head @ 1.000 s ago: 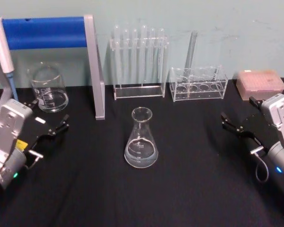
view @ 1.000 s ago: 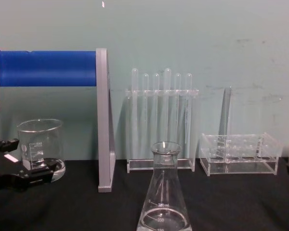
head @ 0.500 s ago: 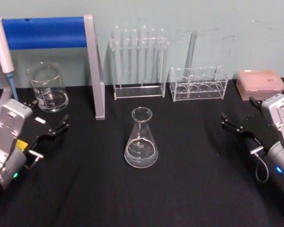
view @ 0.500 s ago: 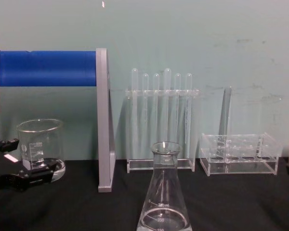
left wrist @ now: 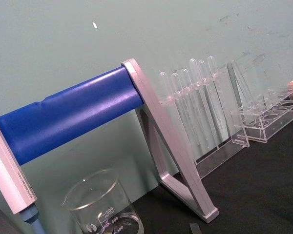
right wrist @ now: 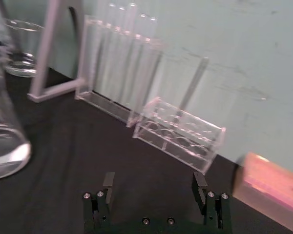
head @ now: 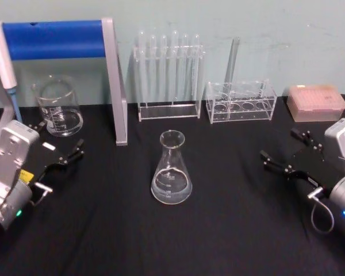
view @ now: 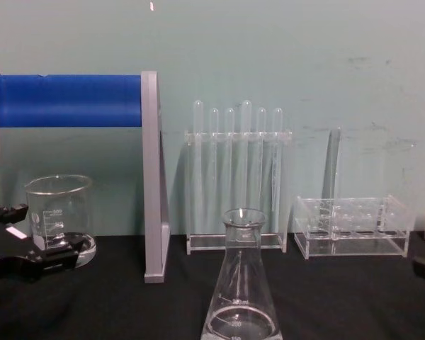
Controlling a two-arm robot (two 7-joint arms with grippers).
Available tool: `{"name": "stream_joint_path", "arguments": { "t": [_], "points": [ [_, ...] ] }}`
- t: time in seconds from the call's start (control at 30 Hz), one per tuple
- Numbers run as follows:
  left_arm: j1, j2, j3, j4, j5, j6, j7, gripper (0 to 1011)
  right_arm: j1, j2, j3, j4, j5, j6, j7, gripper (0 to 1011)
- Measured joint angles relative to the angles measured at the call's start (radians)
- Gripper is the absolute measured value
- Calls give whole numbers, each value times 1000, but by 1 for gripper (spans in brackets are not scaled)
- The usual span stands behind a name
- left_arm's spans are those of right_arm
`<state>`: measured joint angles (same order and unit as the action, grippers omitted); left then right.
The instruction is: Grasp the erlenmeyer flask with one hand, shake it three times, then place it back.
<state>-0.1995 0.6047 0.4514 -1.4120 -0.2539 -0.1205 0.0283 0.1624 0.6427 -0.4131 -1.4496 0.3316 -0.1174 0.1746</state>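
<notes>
The erlenmeyer flask (head: 171, 169) stands upright on the black table (head: 218, 230) near the middle, with a little clear liquid in its wide base. It shows close up in the chest view (view: 242, 297) and at the edge of the right wrist view (right wrist: 2, 136). My right gripper (head: 284, 148) hovers open to the flask's right, well apart from it, jaws spread wide with nothing between them (right wrist: 154, 183). My left gripper (head: 60, 141) rests open at the table's left, near the beaker, also seen from the chest (view: 35, 237).
A glass beaker (head: 58, 109) stands at the back left beside a blue-barred grey stand (head: 112, 80) and a pipette (head: 3, 57). Behind the flask are a tall test tube rack (head: 168, 75) and a low clear rack (head: 240, 102). A pink box (head: 315, 102) sits back right.
My right gripper has shifted left toward the flask and a little lower, with its jaws still spread wide. The left arm and the flask have stayed put.
</notes>
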Motion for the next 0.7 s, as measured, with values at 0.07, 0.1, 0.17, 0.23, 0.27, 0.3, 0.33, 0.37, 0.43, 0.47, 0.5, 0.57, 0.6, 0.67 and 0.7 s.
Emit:
{"name": "stream_joint_path", "arguments": {
  "t": [0.07, 0.1, 0.17, 0.23, 0.27, 0.3, 0.33, 0.37, 0.43, 0.47, 0.5, 0.57, 0.6, 0.67, 0.7],
  "points": [
    [0, 0, 0, 0, 0, 0, 0, 1001, -8, 7, 6, -10, 24, -4, 43, 1000],
    [0, 0, 0, 0, 0, 0, 0, 1001, -10, 10, 8, -13, 33, -6, 61, 1000],
    [0, 0, 0, 0, 0, 0, 0, 1001, -15, 15, 12, -22, 56, -13, 106, 1000],
    [0, 0, 0, 0, 0, 0, 0, 1001, -18, 16, 15, -27, 80, -17, 151, 1000],
    [0, 0, 0, 0, 0, 0, 0, 1001, -18, 16, 15, -29, 87, -18, 165, 1000],
    [0, 0, 0, 0, 0, 0, 0, 1001, -19, 16, 16, -31, 94, -19, 180, 1000],
    [0, 0, 0, 0, 0, 0, 0, 1001, -19, 16, 16, -32, 99, -19, 192, 1000],
    [0, 0, 0, 0, 0, 0, 0, 1001, -19, 16, 16, -33, 105, -19, 205, 1000],
    [0, 0, 0, 0, 0, 0, 0, 1001, -18, 13, 16, -34, 119, -19, 238, 1000],
    [0, 0, 0, 0, 0, 0, 0, 1001, -18, 11, 15, -34, 123, -19, 249, 1000],
    [0, 0, 0, 0, 0, 0, 0, 1001, -15, 7, 14, -34, 131, -18, 270, 1000],
    [0, 0, 0, 0, 0, 0, 0, 1001, -11, 2, 11, -31, 137, -16, 291, 1000],
    [0, 0, 0, 0, 0, 0, 0, 1001, -5, -4, 8, -26, 141, -13, 309, 1000],
    [0, 0, 0, 0, 0, 0, 0, 1001, 6, -13, 3, -17, 144, -10, 335, 1000],
    [0, 0, 0, 0, 0, 0, 0, 1001, 10, -17, 1, -15, 145, -9, 342, 1000]
  ]
}}
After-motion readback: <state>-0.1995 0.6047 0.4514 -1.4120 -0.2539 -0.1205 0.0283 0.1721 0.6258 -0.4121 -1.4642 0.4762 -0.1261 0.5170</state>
